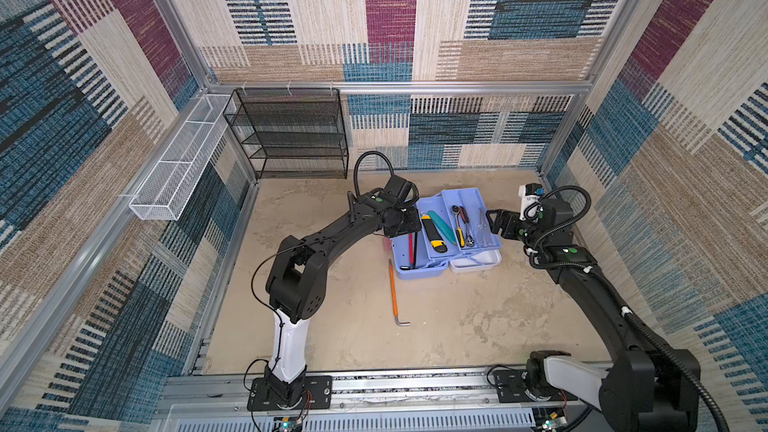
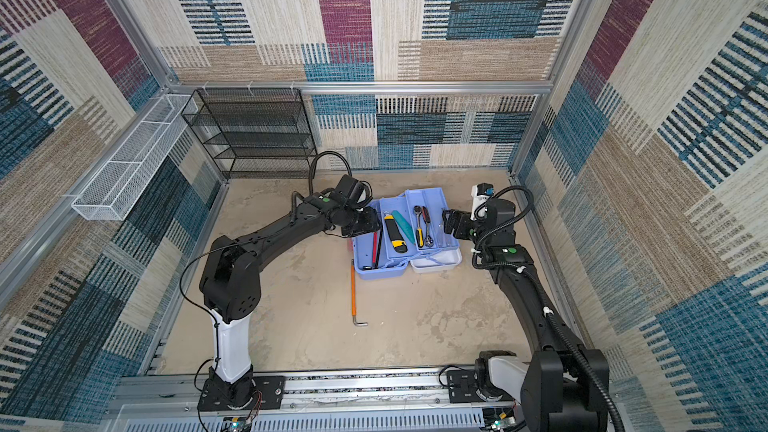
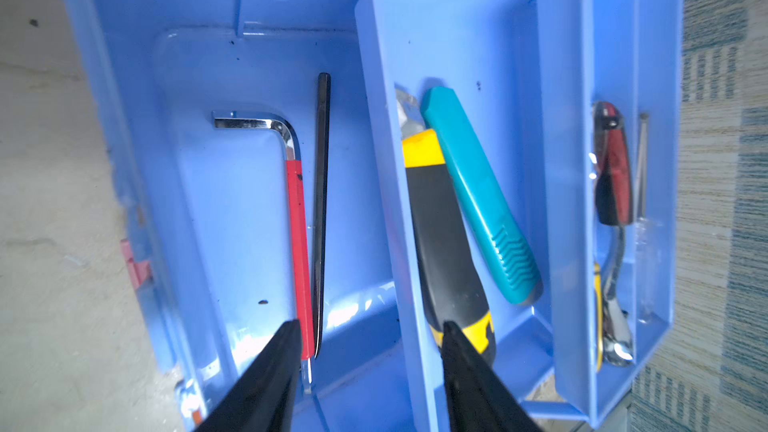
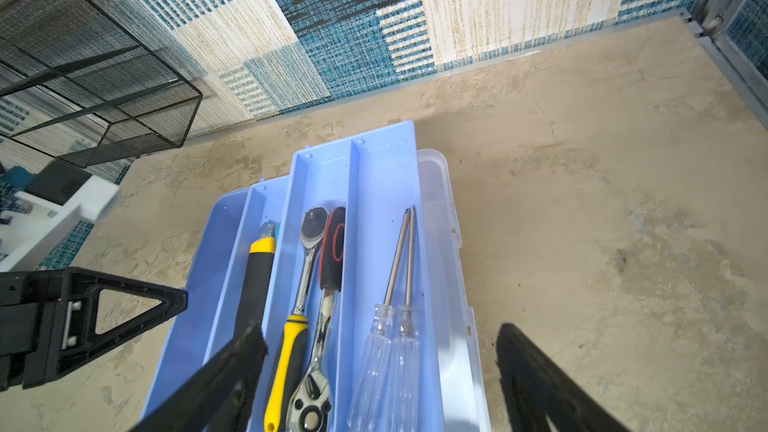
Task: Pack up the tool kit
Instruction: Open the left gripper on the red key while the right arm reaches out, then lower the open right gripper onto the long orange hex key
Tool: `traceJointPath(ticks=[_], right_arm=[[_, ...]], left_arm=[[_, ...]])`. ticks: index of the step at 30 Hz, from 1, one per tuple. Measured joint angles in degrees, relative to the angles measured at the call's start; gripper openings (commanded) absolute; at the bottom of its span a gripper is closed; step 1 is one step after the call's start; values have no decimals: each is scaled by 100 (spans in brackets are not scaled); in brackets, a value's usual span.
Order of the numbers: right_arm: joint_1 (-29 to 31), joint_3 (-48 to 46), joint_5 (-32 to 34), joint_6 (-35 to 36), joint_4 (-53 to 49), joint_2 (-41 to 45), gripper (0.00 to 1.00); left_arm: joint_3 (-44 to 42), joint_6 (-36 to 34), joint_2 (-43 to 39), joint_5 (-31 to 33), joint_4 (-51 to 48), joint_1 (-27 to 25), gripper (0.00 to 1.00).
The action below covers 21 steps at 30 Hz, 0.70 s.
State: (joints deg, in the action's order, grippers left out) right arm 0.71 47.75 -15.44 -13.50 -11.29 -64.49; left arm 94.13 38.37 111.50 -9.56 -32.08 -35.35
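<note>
Desk: Carpet-patterned walls (image 1: 457, 14), a mottled beige surface (image 1: 332, 284). Where is the tool kit (image 1: 419, 274)?

Field: Open, right of centre on the surface, blue trays (image 1: 461, 192) fanned out over the white lid (image 1: 478, 261). The left claw (image 3: 370, 326) hangs over the base, jaws moderately apart, holding nothing. A red-handled hex key (image 3: 299, 243) lies below beside a black rod (image 3: 321, 201), one fingertip close to its handle.

Desk: And the right claw (image 4: 381, 330)?

Field: Wide, empty, at the tray's end.

Desk: The step?

Field: Letting go, I'd judge. Best to rise straight, clear of the key and the tray wall. An orange-handled hex key (image 1: 393, 288) waits on the surface just beside the base; grip it mid-shaft.
</note>
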Motion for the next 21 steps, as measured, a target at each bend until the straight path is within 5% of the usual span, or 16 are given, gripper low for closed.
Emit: traceJointPath(ticks=[8, 21], right_arm=[[1021, -125, 291, -485, -297, 640, 85], [4448, -651, 2306, -2166, -455, 243, 78]], left_arm=[[-1403, -116, -1294, 470, 315, 26, 72], [-3967, -297, -3104, 935, 833, 428, 75]])
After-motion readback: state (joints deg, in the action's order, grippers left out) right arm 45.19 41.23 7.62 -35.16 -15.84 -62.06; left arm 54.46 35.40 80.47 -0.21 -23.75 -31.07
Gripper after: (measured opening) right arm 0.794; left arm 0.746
